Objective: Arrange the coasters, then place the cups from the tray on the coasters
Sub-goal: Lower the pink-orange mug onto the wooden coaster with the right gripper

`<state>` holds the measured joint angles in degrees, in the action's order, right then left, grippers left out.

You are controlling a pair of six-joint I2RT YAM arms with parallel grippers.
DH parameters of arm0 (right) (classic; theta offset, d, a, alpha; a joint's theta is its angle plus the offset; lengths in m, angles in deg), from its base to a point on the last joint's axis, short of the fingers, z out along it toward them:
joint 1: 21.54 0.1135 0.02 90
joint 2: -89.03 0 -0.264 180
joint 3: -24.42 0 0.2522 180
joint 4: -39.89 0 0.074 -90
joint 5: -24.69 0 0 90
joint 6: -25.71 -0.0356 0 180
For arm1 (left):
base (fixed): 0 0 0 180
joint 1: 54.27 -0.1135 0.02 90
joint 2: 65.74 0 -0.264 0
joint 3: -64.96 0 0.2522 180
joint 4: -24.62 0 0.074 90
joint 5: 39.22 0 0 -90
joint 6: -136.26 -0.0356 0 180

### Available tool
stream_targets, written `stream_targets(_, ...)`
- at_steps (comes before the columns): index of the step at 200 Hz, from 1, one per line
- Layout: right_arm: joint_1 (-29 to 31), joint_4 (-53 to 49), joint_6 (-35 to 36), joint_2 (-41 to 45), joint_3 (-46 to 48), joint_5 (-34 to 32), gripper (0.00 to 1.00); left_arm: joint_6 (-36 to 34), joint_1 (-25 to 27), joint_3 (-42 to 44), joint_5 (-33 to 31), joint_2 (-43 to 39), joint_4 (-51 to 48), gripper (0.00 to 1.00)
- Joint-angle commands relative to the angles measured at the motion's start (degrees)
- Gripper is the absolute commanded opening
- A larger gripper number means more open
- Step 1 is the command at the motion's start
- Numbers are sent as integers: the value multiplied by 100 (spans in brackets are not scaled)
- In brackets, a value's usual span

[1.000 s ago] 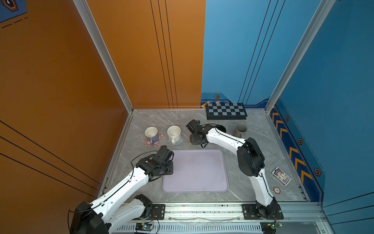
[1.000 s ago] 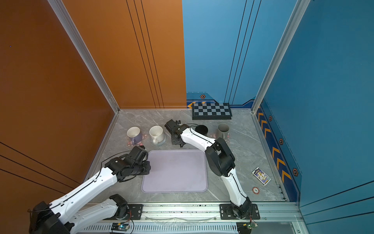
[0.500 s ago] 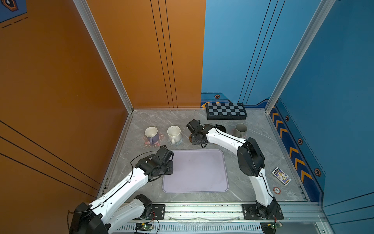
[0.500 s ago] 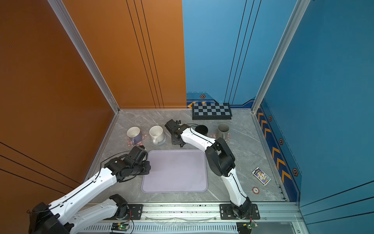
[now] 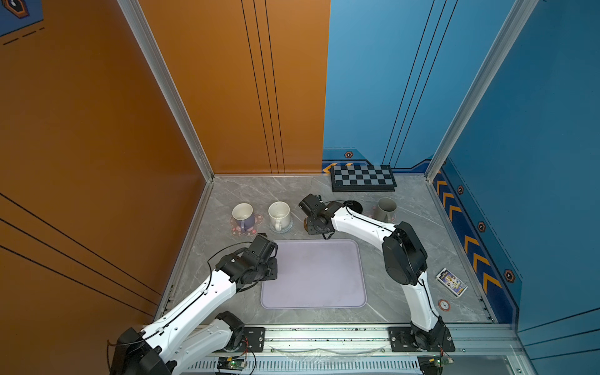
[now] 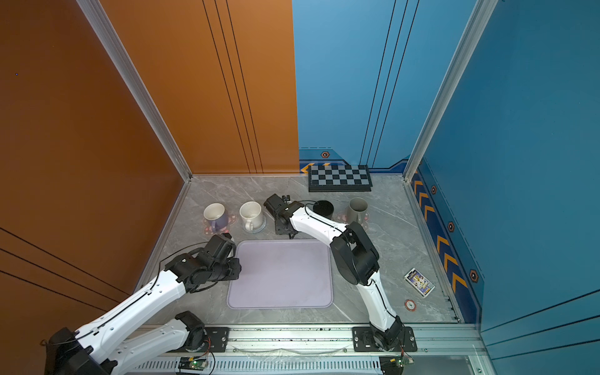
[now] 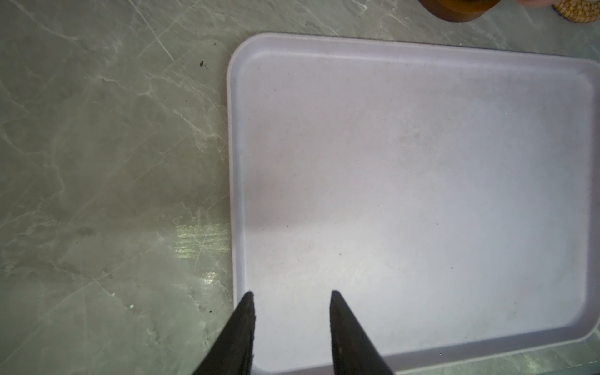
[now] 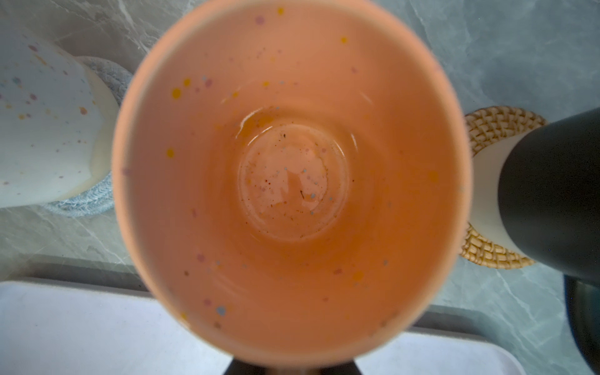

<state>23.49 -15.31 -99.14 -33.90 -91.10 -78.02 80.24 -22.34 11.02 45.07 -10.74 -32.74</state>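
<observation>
My right gripper (image 5: 319, 227) is shut on the orange cup (image 8: 292, 181), which fills the right wrist view and stands over the brown coaster (image 5: 306, 223). In a top view the arm hides this cup. The lavender cup (image 5: 243, 214) sits on a pink flower coaster (image 5: 235, 229). The white speckled cup (image 5: 279, 214) rests on the grey spiral coaster (image 8: 107, 74). A black cup (image 6: 323, 207) stands on the rattan coaster (image 8: 496, 126), and a grey cup (image 5: 386, 207) on another pink coaster (image 6: 341, 217). My left gripper (image 7: 290, 293) hangs open over a corner of the bare lavender tray (image 5: 313, 274).
A black-and-grey chequered board (image 5: 363, 178) lies against the back wall. A small printed card box (image 5: 451, 282) and a round token (image 5: 443, 304) lie at the right front. Walls close in the table on three sides.
My right gripper has edged slightly to the front over the brown coaster. The left arm has stayed still.
</observation>
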Motion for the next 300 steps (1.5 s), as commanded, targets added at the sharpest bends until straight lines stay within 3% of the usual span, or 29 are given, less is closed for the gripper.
stream_targets(1, 43, -119, -127, 241, 65, -54, 15, 66, -37, 87, 105, -119, -176, 40)
stream_targets(125, -86, -119, -154, 158, 78, -144, 15, 113, -39, 72, 107, -81, -174, 40)
stream_targets(161, -86, -120, -145, 182, 61, -155, 20, 107, -37, 82, 92, -35, -176, 41)
stream_targets(209, -88, -120, -143, 344, 36, -202, 38, 95, -45, 86, 73, -32, -174, 41)
stream_targets(300, 75, -119, -70, 1131, 307, -304, 39, 51, -28, 61, -15, -116, -175, 41)
